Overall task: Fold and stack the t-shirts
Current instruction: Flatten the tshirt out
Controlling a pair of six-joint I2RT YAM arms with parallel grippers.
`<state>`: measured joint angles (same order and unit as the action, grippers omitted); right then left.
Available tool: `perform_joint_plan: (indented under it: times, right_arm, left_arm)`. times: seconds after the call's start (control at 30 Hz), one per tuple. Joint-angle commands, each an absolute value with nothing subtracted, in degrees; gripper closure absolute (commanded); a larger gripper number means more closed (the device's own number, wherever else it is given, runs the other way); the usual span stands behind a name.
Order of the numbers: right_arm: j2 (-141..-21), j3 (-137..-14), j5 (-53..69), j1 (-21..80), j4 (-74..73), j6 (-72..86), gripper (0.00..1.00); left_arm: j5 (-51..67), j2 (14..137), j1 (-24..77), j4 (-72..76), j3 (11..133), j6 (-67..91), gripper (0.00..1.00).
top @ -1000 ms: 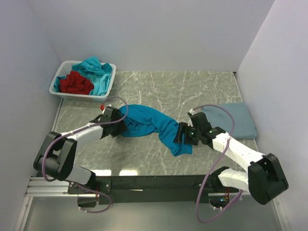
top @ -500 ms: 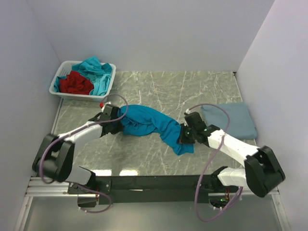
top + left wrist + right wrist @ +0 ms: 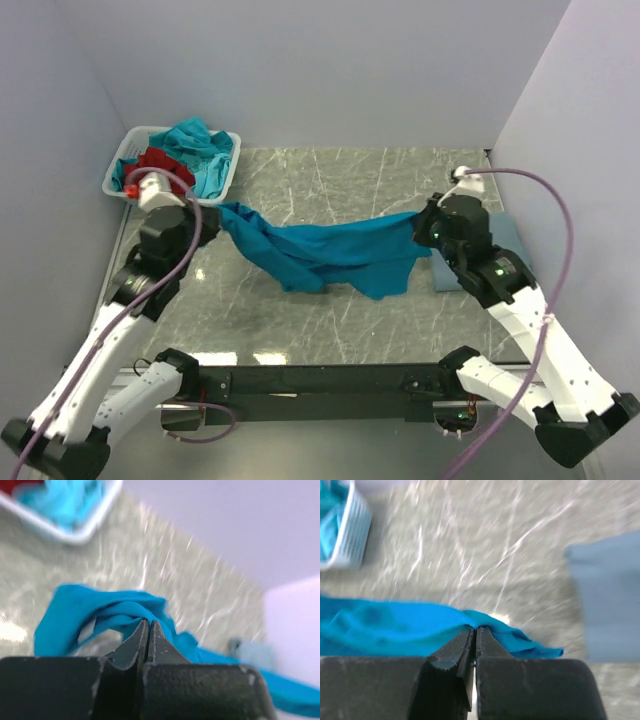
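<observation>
Left gripper (image 3: pixel 222 212) and right gripper (image 3: pixel 426 226), both pinched shut on the teal t-shirt (image 3: pixel 330 250), stretch it across the table's (image 3: pixel 400 180) middle. Next it likely needs laying flat.

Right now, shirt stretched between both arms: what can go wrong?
The left gripper and right gripper hold the teal shirt by fingertip pinches; either could slip. The shirt hangs bunched, so it may land creased. The right arm is above the folded slate-blue shirt and could disturb it.

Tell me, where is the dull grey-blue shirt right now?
In the top view, the slate-blue shirt lies flat at the right edge of the table, partly hidden by the right arm, beside the teal shirt.
</observation>
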<state>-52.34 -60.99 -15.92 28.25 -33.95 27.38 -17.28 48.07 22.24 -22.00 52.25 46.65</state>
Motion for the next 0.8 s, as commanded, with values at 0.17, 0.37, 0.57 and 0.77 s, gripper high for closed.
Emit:
perform_joint_plan:
  times: [0.17, 0.37, 0.57, 0.77]
  right_arm:
    - [-44.5, -72.9, -26.4, 27.0, -39.2, 22.1, 1.0]
    - [-40.4, -78.2, -21.9, 27.0, -41.5, 20.0, 1.0]
    - [-36.3, -77.3, -19.8, 27.1, -42.0, 20.6, 1.0]
    - [-40.2, -74.5, -25.0, 27.0, -42.7, 22.2, 1.0]
  left_arm:
    - [-28.9, 35.7, 22.3, -27.5, 61.3, 48.3, 0.99]
    - [-28.6, 30.5, 22.3, -28.1, 64.4, 47.6, 0.99]
    - [-27.7, 26.7, 22.3, -27.3, 64.3, 48.1, 0.99]
    - [-30.3, 32.7, 22.3, -26.0, 62.6, 47.9, 0.99]
